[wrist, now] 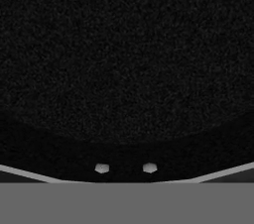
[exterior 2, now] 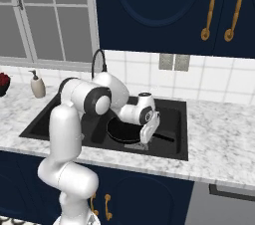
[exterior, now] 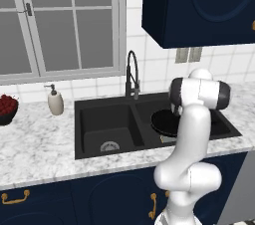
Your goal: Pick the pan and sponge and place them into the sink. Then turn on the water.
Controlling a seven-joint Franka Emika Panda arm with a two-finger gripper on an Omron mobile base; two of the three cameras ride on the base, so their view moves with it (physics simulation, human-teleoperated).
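The black pan lies in the right basin of the black double sink, its handle pointing right. Only a small yellow-and-grey piece of the sponge shows at the basin's front wall, just under the pan's front rim. My gripper reaches down at that front rim, fingertips apart, open. The hand view looks onto the pan's black surface, and I cannot make out anything pinched between the tips. The black gooseneck faucet stands behind the divider; no water runs.
A beige soap dispenser stands on the counter left of the sink, and a dark bowl of red fruit sits further left. Dark blue wall cabinets hang above the right basin. A window is behind the faucet.
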